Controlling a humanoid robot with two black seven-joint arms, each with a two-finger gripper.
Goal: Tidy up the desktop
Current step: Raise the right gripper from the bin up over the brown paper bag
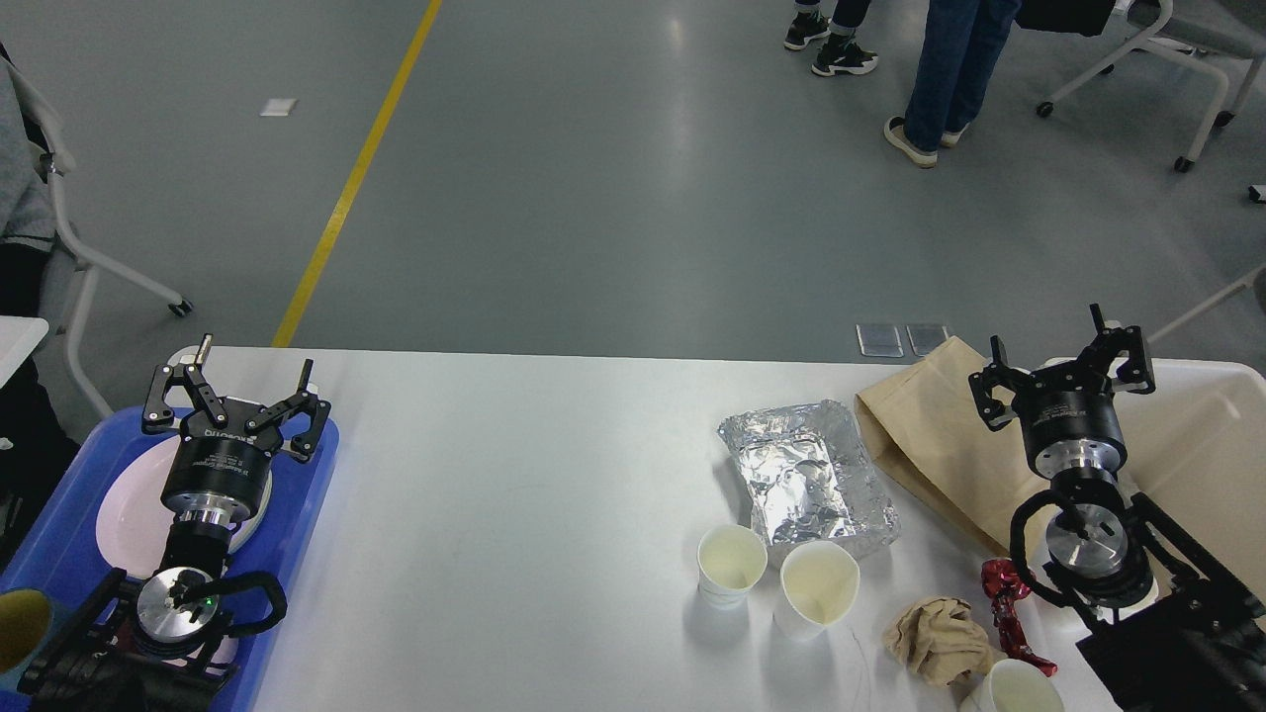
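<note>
The desktop (514,494) fills the lower half of the head view, its far edge running straight across and its near edge cut off at the bottom. Both grippers hang above its two ends. The left gripper (235,391) is over the desktop's left edge, above a blue tray (302,524) holding a white plate (124,519); its fingers are spread wide apart with nothing between them. The right gripper (1063,356) is over the right edge, above the rim of a cream-white bin (1202,435); its fingers are also spread apart and hold nothing.

Towards the right end of the desktop lies a flat brown paper bag (935,445), its far corner reaching the far edge. Just left of it sits a crumpled foil tray (806,470). Near the foil's near edge stand two paper cups (732,564) side by side, apart from each other. Close to the near right corner are a crumpled brown napkin (935,638), a red wrapper (1004,608) beside it, and a third cup (1014,687) at the bottom edge
</note>
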